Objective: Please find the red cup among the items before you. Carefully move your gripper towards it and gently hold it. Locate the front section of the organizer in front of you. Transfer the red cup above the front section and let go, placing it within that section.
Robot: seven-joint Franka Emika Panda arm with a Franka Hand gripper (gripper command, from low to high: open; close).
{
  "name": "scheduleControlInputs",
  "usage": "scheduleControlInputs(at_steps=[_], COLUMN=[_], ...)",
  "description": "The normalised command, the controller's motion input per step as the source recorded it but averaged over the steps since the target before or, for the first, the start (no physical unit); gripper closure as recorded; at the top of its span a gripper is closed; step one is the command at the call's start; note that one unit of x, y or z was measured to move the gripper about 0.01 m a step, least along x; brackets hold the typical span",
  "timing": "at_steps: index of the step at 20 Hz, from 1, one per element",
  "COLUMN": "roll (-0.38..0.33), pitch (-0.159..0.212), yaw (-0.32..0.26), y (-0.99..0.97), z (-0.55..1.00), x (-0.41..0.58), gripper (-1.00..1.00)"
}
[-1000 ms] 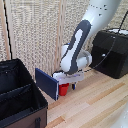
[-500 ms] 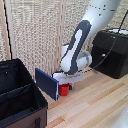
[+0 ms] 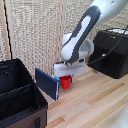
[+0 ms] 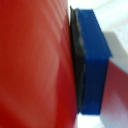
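a pale wood-plank floor (image 3: 95,102) runs under a woven beige screen wall (image 3: 35,30). at the exterior view's left stands the big black soft-sided fabric organizer (image 3: 19,97), its dividers showing. just beside it leans a flat blue panel (image 3: 47,84). next, the white flat-bodied gripper (image 3: 66,76) is closed on the small bright red plastic cup's side wall, near the floor; the wrist view shows a blue finger pad (image 4: 92,60) pressed to the red wall. right, a black hard-cased box (image 3: 112,52).

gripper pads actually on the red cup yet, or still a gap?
Touching. In the wrist view a blue-backed finger pad lies flush against the red cup, no gap visible. The exterior view shows the gripper pinching the cup's wall.
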Motion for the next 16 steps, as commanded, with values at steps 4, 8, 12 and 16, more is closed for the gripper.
scheduleControlInputs(at_steps=[4,8,12,16], roll=[0.070,0.078,0.081,0.119], pitch=[0.093,0.129,0.149,0.132], yaw=[0.058,0.052,0.048,0.041], y=[0.05,0.35,0.59,0.71], z=[0.90,0.79,0.70,0.63], x=[0.098,0.049,0.026,0.004], gripper=[1.00,1.00,1.00,1.00])
